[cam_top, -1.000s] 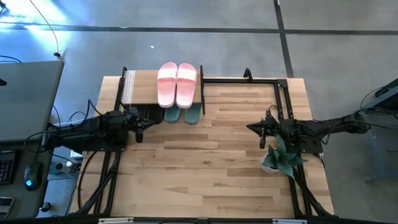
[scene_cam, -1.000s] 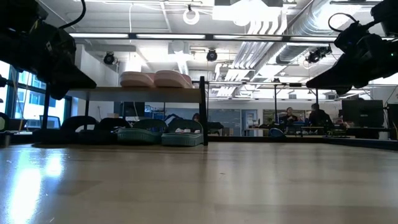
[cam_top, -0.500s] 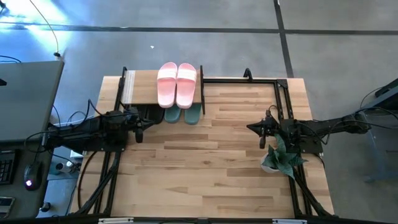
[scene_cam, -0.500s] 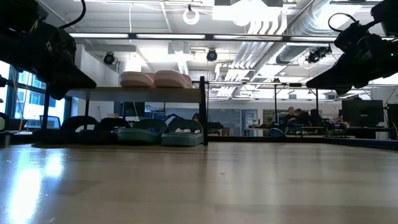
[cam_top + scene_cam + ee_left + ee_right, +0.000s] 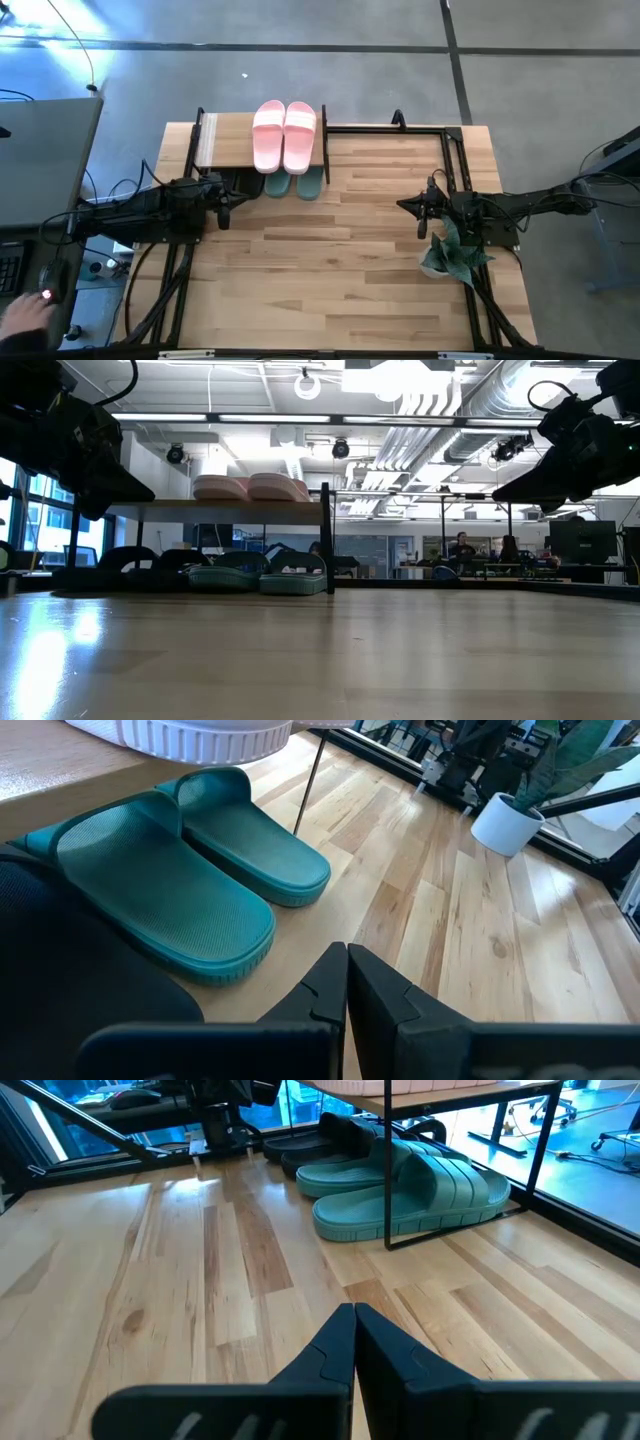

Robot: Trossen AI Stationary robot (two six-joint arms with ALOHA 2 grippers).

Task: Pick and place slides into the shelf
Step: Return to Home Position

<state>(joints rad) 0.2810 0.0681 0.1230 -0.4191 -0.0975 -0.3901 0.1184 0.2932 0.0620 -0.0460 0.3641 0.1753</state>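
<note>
The left tool [image 5: 347, 956] has its two dark fingers pressed flat together with no gap between them, and it holds nothing. It hangs above the desk [image 5: 330, 270] near the left end of the shelf [image 5: 212, 140], pointing toward the shoes, and touches none of them. The right tool [image 5: 354, 1314] is closed the same way, finger against finger, and is also empty. It sits over the right side of the desk, well apart from the shelf, just beside a potted plant [image 5: 447, 256] in a white pot.

The pink slides [image 5: 285, 135] lie side by side on the shelf's wooden top board, at its right end. The green slides [image 5: 190, 870] stand as a pair on the desk under that board, their front ends sticking out past the shelf's edge, next to the right-hand leg of the black frame. The black slides [image 5: 320, 1142] are under the board too, just to the left of the green pair.

A person's hand [image 5: 22, 315] shows at the picture's lower left corner in the high view, off the desk.
</note>
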